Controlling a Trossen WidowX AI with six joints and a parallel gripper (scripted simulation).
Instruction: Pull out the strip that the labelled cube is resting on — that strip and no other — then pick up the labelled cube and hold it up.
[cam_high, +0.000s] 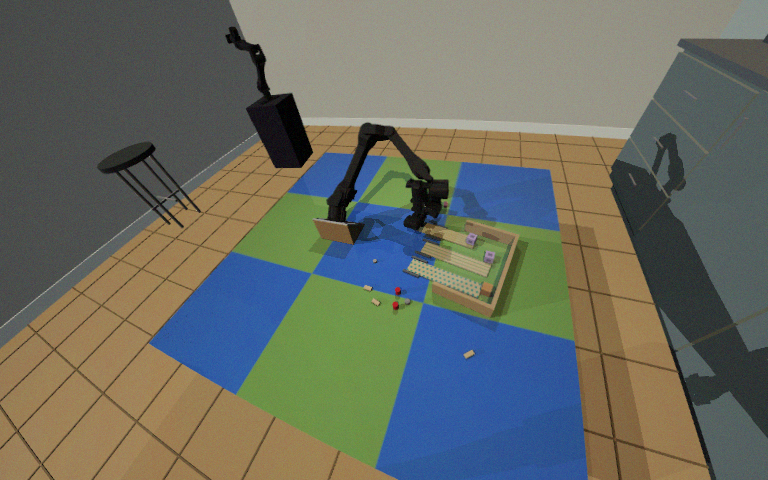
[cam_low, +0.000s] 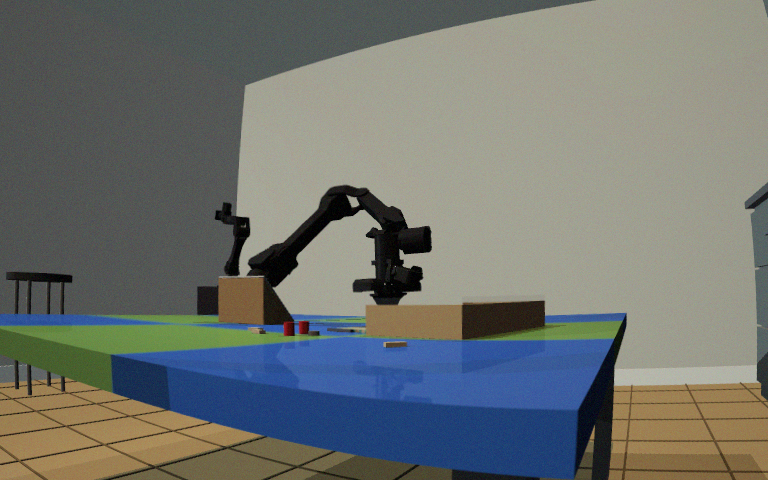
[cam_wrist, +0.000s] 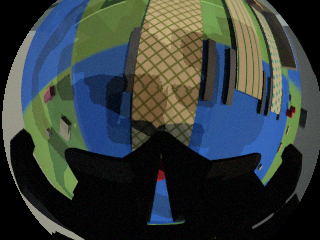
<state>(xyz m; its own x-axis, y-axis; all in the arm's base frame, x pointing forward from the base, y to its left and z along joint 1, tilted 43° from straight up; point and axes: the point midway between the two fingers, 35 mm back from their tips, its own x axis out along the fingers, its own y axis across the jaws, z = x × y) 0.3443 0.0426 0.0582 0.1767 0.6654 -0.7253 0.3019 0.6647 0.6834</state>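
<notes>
My gripper (cam_low: 387, 300) (cam_wrist: 161, 135) is shut on the red knob, pointing down at the near end of the cross-hatched strip (cam_high: 441, 233) (cam_wrist: 167, 55). A pale purple cube (cam_high: 471, 238) rests at that strip's far end. A second purple cube (cam_high: 489, 256) is near the far end of the striped strip (cam_high: 455, 259) (cam_wrist: 246, 50); its exact support is unclear. An orange cube (cam_high: 486, 289) sits at the far end of the dotted strip (cam_high: 444, 276) (cam_wrist: 274, 65). The cubes' labels are too small to read.
A wooden-walled enclosure (cam_high: 508, 266) (cam_low: 413, 320) surrounds the strips' far ends, open toward the arm. Dark guide bars (cam_wrist: 208, 70) flank the strips. Two red cylinders (cam_high: 398, 290) (cam_low: 288, 328) and several small blocks lie outside. A small pink block (cam_high: 445, 204) (cam_wrist: 49, 94) lies behind the arm.
</notes>
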